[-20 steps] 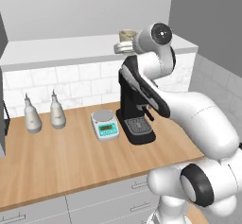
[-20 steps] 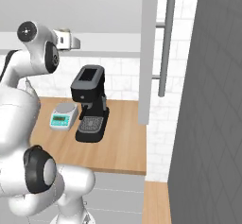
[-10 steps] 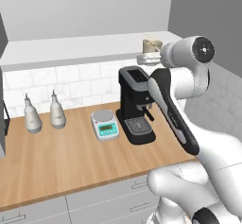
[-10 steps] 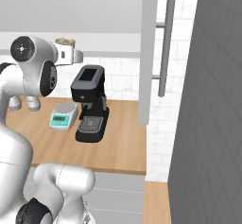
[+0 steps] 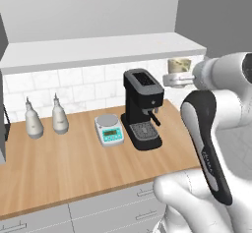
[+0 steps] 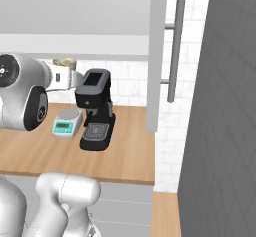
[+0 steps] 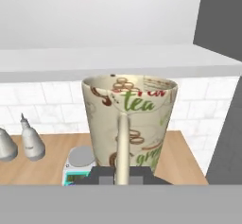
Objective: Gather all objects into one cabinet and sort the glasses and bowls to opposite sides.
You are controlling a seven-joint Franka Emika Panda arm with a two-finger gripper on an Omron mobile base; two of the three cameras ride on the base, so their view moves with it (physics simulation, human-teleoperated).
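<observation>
- While my gripper is clamped on the cup's handle, the cup hangs upright below the shelf.
- Light, stiff, breakable; at 12 o'clock sits the shelf, so I'd keep that handle hold.

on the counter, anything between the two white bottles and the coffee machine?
Yes: a small kitchen scale sits between the bottles and the coffee machine, apart from both. Clearest in the left base view.

A: Arm look?
B: Glossy white rounded shells, fat bulbous links, long dark grey inset panel down one link.
A: Joints?
B: Dark round cap on joint, white hand block.
</observation>
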